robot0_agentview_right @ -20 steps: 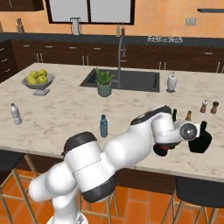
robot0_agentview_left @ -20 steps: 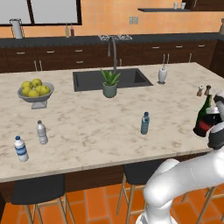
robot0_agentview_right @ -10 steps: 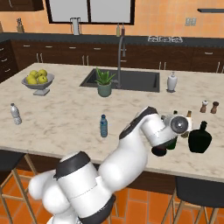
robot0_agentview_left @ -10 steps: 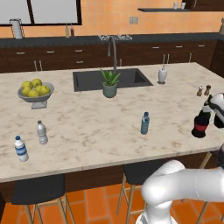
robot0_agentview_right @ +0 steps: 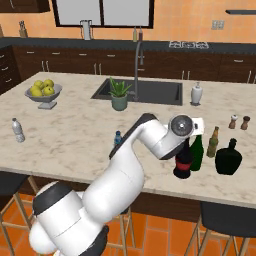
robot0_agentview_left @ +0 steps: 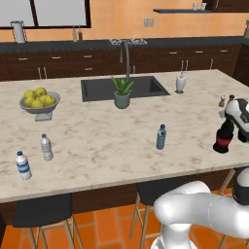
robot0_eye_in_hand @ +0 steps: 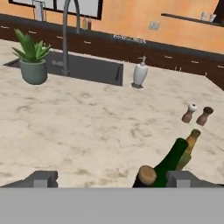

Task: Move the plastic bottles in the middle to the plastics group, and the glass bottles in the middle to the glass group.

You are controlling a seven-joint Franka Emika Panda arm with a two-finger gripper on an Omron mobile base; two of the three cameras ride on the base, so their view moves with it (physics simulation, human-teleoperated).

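1. Showing the release: a second ago the pincer (robot0_eye_in_hand: 112,178) was clamped on the red-label black bottle (robot0_agentview_right: 183,162); its tips now stand spread wide, with the bottle's cap low between them in the hand view and nothing pinched
2. The red-label black bottle stands upright on the tabletop (robot0_agentview_right: 75,135). In the right base view the green wine bottle (robot0_agentview_right: 196,151) is just beside it at 3 o'clock; whether they touch cannot be told
3. The brown bottle (robot0_agentview_right: 213,142) of the glass group stands near, at 2 o'clock of the pair, with a squat dark flask (robot0_agentview_right: 228,158) further toward 3 o'clock. Both middle glass bottles can be judged delivered
4. The blue bottle (robot0_agentview_left: 161,137) remains mid-tabletop, well apart from the plastics group, the labelled bottle (robot0_agentview_left: 23,165) and the plain clear bottle (robot0_agentview_left: 46,147), far toward 9 o'clock in the left base view. It is judged the one item left to move
5. Arm pose: stretched far toward 3 o'clock, the hand hanging just above the released bottle's neck, looking across the tabletop toward the shakers (robot0_eye_in_hand: 196,114)
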